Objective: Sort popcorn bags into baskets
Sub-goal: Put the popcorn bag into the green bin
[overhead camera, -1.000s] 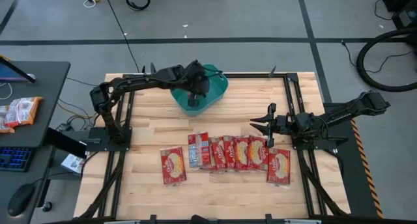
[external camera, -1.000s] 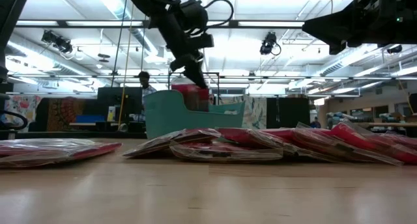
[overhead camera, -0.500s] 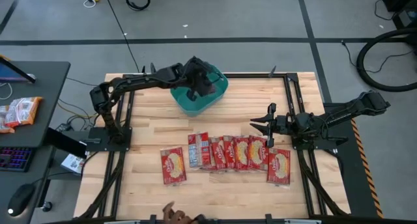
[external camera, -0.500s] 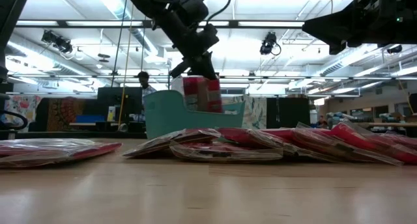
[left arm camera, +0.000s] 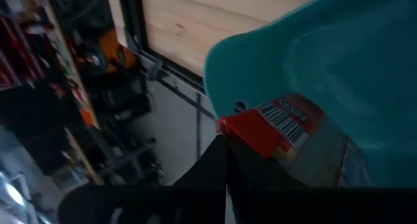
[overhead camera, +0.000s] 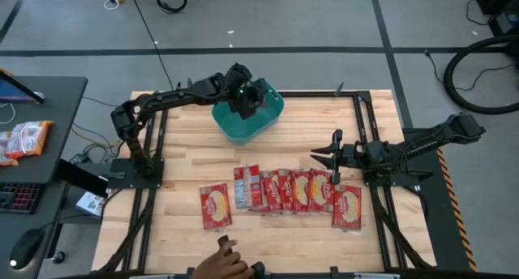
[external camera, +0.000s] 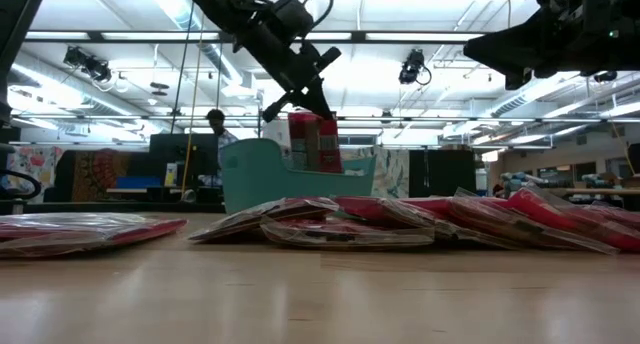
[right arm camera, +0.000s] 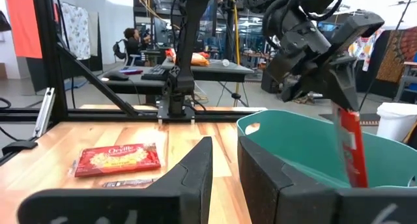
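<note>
My left gripper (external camera: 303, 106) is above the teal basket (overhead camera: 229, 130), shut on a red popcorn bag (external camera: 315, 142). The right wrist view shows that bag (right arm camera: 350, 146) edge-on over the basket (right arm camera: 293, 149). Several more popcorn bags (overhead camera: 284, 190) lie flat in a row on the table's near half, with one apart at the left (overhead camera: 216, 206) and one at the right (overhead camera: 347, 206). My right gripper (overhead camera: 323, 156) waits open above the table's right side, touching nothing. My left gripper pinches the bag's upper end (left arm camera: 244, 136), the side with the bar code, between its two fingers. The fingers slant down from the table's left. The bag hangs upright below them, with its lower end (external camera: 318, 164) behind the basket's rim.
A person's hand (overhead camera: 223, 263) reaches in at the table's near edge. An orange-and-white packet (overhead camera: 24, 139) lies on the side desk at the left. Bare wood lies between the basket and the row of bags.
My left gripper has rolled its wrist and shifted a little toward the far edge over the basket. Its bag has turned and now hangs upright, higher against the rim. A person's hand has come in at the near edge.
</note>
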Available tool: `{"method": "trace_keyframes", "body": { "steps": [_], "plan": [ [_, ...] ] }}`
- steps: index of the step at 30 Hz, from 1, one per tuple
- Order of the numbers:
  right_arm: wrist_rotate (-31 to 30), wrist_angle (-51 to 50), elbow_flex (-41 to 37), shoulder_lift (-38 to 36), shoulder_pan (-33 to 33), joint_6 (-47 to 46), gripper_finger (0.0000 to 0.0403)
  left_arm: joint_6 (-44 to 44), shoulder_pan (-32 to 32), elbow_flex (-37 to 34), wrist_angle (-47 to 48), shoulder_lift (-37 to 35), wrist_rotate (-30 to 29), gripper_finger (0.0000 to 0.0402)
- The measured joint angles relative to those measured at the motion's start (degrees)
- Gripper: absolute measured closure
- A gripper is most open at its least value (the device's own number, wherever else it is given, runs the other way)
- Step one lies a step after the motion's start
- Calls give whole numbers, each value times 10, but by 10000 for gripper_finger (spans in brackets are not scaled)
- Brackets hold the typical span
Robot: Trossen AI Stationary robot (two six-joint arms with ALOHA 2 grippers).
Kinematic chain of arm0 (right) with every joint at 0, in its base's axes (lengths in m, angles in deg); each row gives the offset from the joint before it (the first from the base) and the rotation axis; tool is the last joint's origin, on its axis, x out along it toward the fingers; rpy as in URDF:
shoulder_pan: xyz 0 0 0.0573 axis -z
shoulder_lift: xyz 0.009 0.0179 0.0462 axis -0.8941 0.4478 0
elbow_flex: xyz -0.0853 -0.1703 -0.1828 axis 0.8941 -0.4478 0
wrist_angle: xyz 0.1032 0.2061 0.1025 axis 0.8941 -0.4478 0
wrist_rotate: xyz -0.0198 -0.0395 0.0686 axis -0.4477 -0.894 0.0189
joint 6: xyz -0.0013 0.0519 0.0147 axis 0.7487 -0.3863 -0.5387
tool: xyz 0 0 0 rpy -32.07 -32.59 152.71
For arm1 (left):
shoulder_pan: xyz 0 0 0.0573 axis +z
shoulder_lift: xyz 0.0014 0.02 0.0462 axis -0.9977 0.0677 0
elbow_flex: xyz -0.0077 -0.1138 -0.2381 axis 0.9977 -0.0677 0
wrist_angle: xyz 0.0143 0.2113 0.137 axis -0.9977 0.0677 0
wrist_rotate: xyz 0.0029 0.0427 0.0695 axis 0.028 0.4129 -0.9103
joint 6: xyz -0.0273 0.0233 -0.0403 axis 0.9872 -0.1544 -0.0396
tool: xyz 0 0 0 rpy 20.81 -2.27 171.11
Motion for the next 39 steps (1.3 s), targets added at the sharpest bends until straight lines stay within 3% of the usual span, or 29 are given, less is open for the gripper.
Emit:
{"method": "trace_keyframes", "body": {
  "steps": [7,12,24,35,39],
  "plan": [
    [-3,2,0,0,0,29,325,-130,-1,0,-27,63,7,398],
    [-5,10,0,-1,0,70,325,-143,-21,0,-39,78,3,397],
    [-5,44,0,-1,0,125,325,-40,-27,0,59,76,-3,386],
    [-7,43,0,-1,0,120,325,43,-27,-1,142,31,-13,322],
    [-7,44,0,-1,0,119,325,129,-30,-1,145,1,-2,309]
  ]
}}
